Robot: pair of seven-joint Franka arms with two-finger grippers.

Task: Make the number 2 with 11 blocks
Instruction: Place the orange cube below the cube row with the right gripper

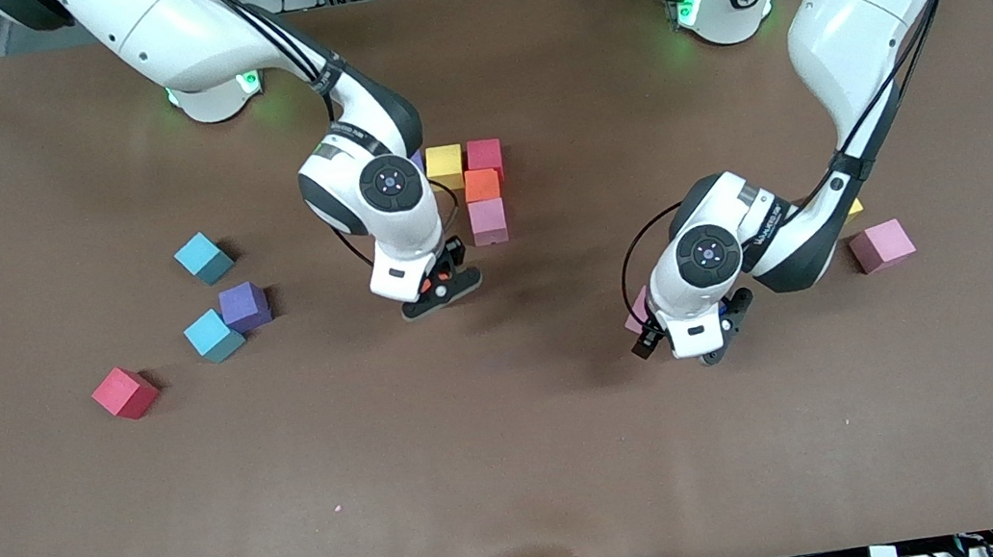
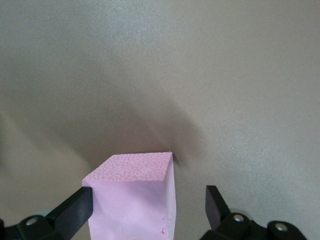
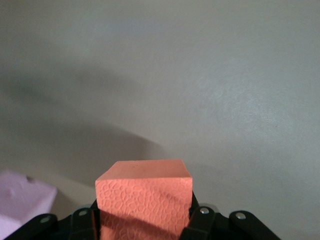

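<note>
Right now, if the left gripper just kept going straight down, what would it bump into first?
The left gripper, fingers open, points down at a pink block that sits between them, so it would probably meet that block first, then the table under it.

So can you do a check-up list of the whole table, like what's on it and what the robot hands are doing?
Surface: brown table, flat.
Job's things: yellow block, red block, orange block and pink block joined mid-table; two light blue blocks, purple block and a loose red block toward the right arm's end; a loose pink block toward the left arm's end.
Clutter: nothing seen.
Grippers: right tool shut on an orange cube; left tool open around a pink cube.
Cables: black cables along both arms.
Surroundings: metal frame, wiring at the arms' bases.
</note>
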